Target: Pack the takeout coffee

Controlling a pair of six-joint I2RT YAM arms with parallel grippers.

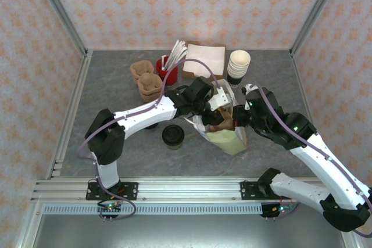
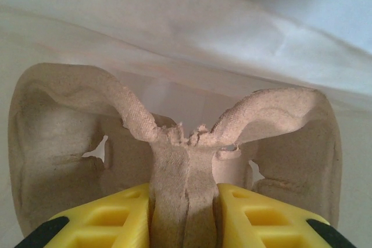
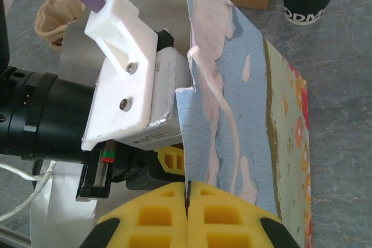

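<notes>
The takeout coffee (image 1: 172, 136), a small cup with a round black lid, stands on the table left of the paper bag (image 1: 230, 139). My left gripper (image 2: 186, 201) is shut on the middle ridge of a brown pulp cup carrier (image 2: 64, 143), which sits inside the bag's pale interior (image 2: 203, 27). From above, the left gripper (image 1: 216, 112) reaches into the bag's mouth. My right gripper (image 3: 187, 193) is shut on the bag's upper edge (image 3: 200, 114) and holds it up. The right gripper (image 1: 242, 115) sits at the bag's right side.
Two more pulp carriers (image 1: 145, 79) lie at the back left beside a red holder of stirrers (image 1: 167, 69). A napkin box (image 1: 203, 59) and a stack of lidless cups (image 1: 238, 65) stand at the back. A dark round piece (image 1: 152, 125) lies under the left arm.
</notes>
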